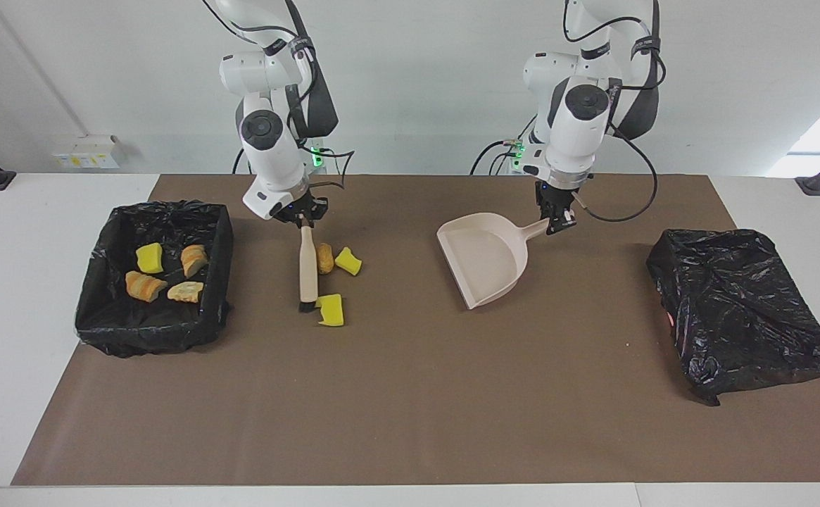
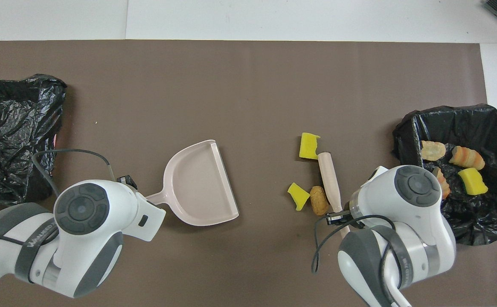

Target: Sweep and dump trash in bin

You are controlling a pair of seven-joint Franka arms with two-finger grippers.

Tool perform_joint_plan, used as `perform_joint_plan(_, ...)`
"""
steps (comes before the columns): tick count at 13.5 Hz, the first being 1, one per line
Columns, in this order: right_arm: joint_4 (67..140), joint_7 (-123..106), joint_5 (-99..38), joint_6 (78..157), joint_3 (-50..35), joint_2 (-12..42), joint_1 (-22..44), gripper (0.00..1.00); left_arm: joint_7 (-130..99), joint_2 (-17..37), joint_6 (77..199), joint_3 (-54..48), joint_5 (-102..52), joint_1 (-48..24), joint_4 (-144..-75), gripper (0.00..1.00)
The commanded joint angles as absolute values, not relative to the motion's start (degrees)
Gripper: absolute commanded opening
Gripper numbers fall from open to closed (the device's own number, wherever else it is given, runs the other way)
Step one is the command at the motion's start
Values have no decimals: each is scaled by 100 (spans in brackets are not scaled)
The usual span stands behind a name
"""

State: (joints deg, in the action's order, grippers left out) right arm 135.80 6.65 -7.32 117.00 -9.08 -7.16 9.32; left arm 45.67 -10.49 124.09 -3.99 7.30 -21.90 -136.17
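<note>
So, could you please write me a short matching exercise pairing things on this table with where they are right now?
Things:
1. brush
2. dustpan
3. brown lump
4. crumpled black bag

Places:
A. held by the left hand
B. beside the brush handle
C. at the left arm's end of the table
D. held by the right hand

Pairs: 1-D, 2-A, 3-B, 4-C
</note>
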Motion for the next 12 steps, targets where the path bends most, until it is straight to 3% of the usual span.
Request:
perform_joint_plan(1, 13369, 764, -992, 11707, -923, -536, 1221, 0, 4149, -914, 12595, -351, 949, -2434, -13632, 0)
perform_joint_plan(9, 12570, 2178, -2326, 12102, -940, 236, 2459, 0, 3604, -791, 12524, -369, 932, -2786, -13632, 0)
perform_joint_plan(12, 12017, 2732, -3319, 12759, -949, 737, 2951, 0, 3533, -791, 12524, -369, 914, -2821, -13632, 0)
